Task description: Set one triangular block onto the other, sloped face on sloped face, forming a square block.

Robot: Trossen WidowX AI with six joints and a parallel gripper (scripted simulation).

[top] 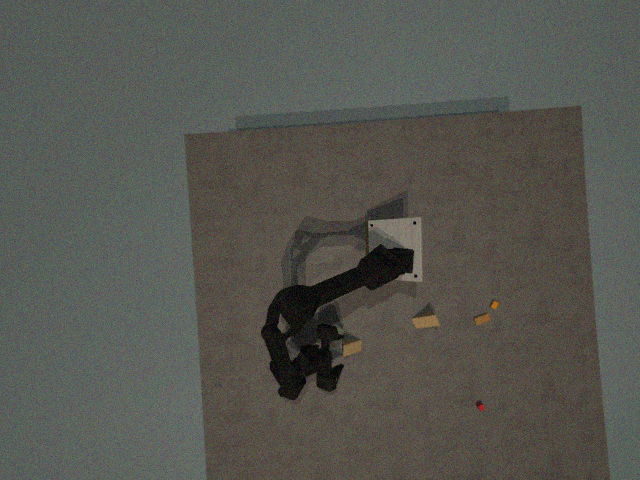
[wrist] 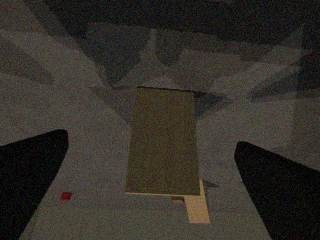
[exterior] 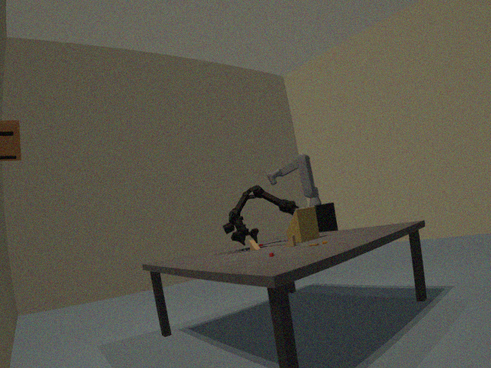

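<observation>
One triangular block (top: 352, 347) (exterior: 254, 244) (wrist: 162, 155) rests on the table (top: 516, 217) (exterior: 222, 261), its broad face filling the middle of the wrist view. My gripper (top: 339, 352) (exterior: 249, 242) (wrist: 154, 143) is open and empty. Its fingers stand wide on either side of this block, with gaps on both sides in the wrist view. Their exact height above the table is hard to tell. The other triangular block (top: 425, 321) (exterior: 294, 241) (wrist: 198, 210) stands apart on the table, toward the arm's base side; in the wrist view it is partly hidden behind the near block.
Two small orange pieces (top: 482, 319) (top: 494, 305) lie beyond the second block. A small red piece (top: 480, 406) (exterior: 271, 254) (wrist: 66, 196) lies off to one side. Another red piece (exterior: 260, 245) shows behind the near block. My arm's base stands on a pale plate (top: 395, 225) over a tan wedge-shaped mount (exterior: 308, 225).
</observation>
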